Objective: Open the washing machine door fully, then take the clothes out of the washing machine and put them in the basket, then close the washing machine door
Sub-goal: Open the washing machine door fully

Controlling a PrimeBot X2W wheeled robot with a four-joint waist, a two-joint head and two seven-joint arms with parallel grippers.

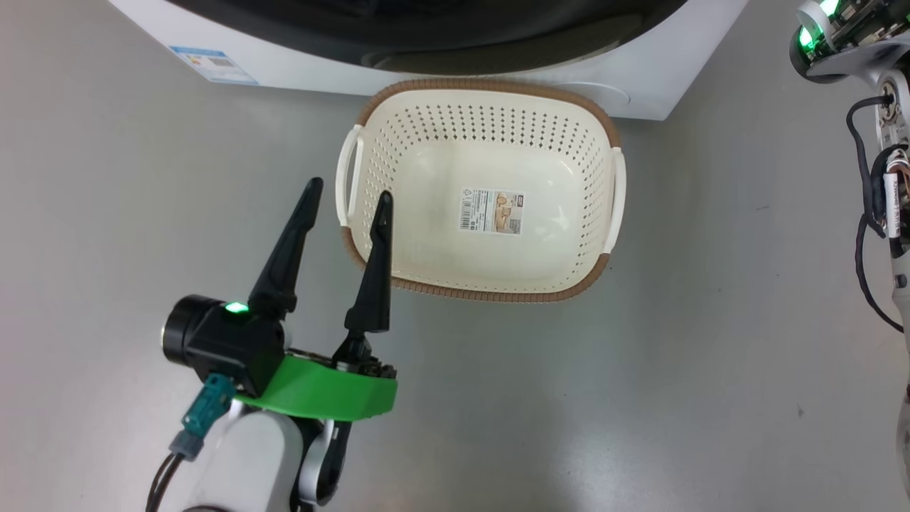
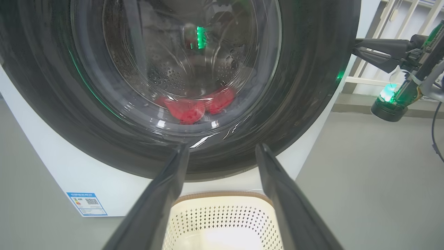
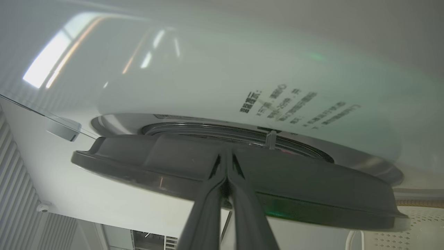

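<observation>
Basket is sitting on the grey floor in the head view, just in front of the washing machine, with its paper label showing on the bottom. The left claw is hovering at the lower left with its fingers spread wide and gripping nothing. One fingertip is showing over the basket's left rim. The right arm is poking in at the far right edge.

The left wrist view is looking straight at the door, with its black rim and bulging window. The red clothes are lying at the bottom of the drum behind the glass. The basket is showing low between the spread fingers, and a blue label is sitting on the machine's lower left corner. The right claw is reaching in from the right, tips pointing at the door's rim.

The right wrist view is looking along the door's edge. The fingers are pressing together with their tips resting against the dark rim, and nothing is showing between them. The door is standing a little off the machine's front on this side, with a grey ring peeking through the gap. A corner of the basket is showing at the lower right.
</observation>
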